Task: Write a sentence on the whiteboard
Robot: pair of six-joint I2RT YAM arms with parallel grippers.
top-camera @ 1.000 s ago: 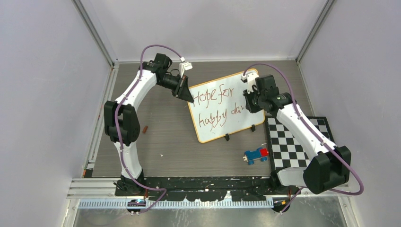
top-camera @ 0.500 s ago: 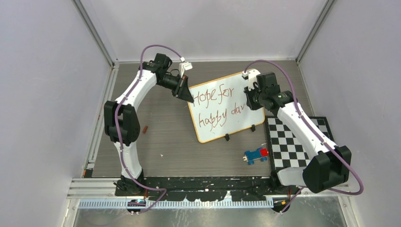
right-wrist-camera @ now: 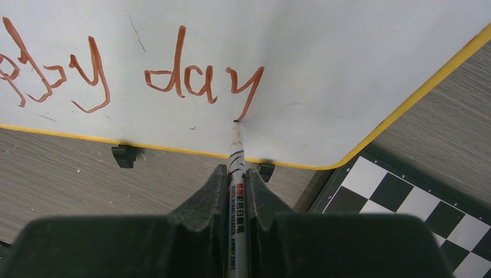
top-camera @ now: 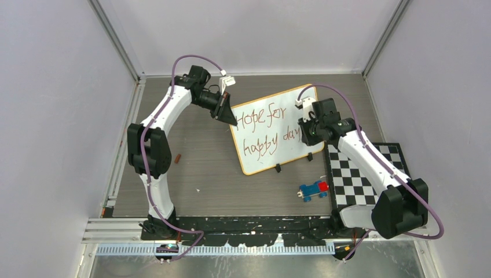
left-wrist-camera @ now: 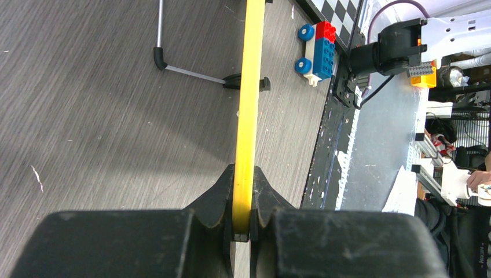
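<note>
I am looking down on a grey wood-grain table (top-camera: pixel 202 168) with both arms reaching out over it. The whiteboard (top-camera: pixel 272 161) lies tilted between the two pincers: its left edge sits inside the left pincer (top-camera: pixel 231 119), and its right half lies under the right pincer (top-camera: pixel 305 134).

A black-and-white checkered mat (top-camera: pixel 353 185) lies just beside the right pincer, on the side toward that arm's base, close to the board's near right corner.

The left pincer is clamped tight on the board's yellow-orange rim. From its wrist camera I see the rim running straight out from between the two fingers.

The right pincer is nearly closed around a slim white marker (right-wrist-camera: pixel 236 191), which points forward from between its fingers. The marker's tip touches the board at the foot of the last letter.

A small blue and red brick car (top-camera: pixel 313 189) sits on the table, behind the right pincer toward the bases.

The sentence (top-camera: pixel 263 116), in reddish-brown, reads "Hope for" above "happy day", ending directly ahead of the right pincer.

Two small black clips (right-wrist-camera: pixel 124 155) grip the board's near rim, one at each side of that pincer.
</note>
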